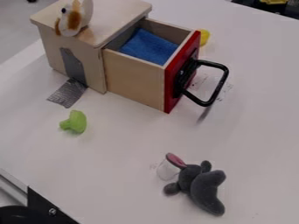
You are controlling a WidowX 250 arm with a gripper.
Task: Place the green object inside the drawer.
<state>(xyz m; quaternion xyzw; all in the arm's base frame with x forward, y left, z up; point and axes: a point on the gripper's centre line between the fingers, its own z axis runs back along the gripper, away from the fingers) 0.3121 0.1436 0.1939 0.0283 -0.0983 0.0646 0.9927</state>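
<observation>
Green and lying loose on the desk (pixel 128 148), the toy (pixel 78 121) sits near 9 o'clock in the camera view, its stub pointing to 8 o'clock. Whether the claw is apart or together, I cannot tell. The drawer (pixel 135 81) stands pulled out near 12 o'clock, with a blue cloth (pixel 149 46) inside, so the pick-up looks like the step in hand. It is best to come straight down over the toy's wider head, spread enough to straddle it, and close gently; a pinch on the rounded edge could roll it away. Keep off the tape (pixel 67 92), just towards 12 o'clock. Then lift well above the drawer's side wall, carry towards 1 o'clock, and let go low over the cloth, clear of the red front (pixel 171 89).
</observation>
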